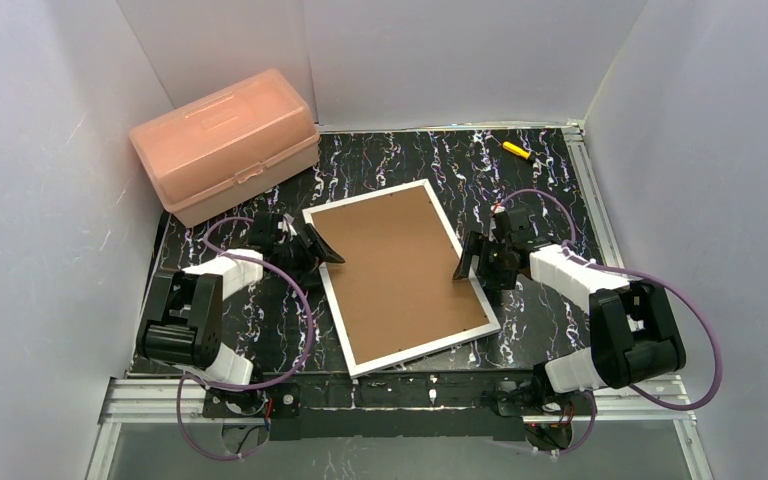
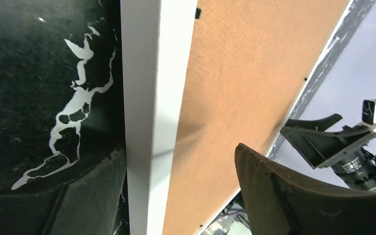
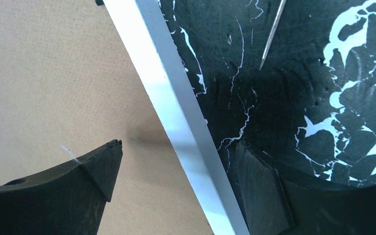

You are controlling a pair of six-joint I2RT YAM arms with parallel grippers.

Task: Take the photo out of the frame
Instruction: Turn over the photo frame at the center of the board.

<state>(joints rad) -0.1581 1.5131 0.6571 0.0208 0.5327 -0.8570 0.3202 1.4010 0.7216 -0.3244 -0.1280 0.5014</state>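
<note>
Top external: the face-down frame is straddled, ungripped, by the open left end effector and open right end effector, probably so its back can be reached

The frame fills the middle of the table. The pink box blocks the far left. The left gripper and right gripper, jaws spread, crowd the frame's left and right edges. Beyond the frame's far edge the table is bare but for a small yellow object far right.
</note>
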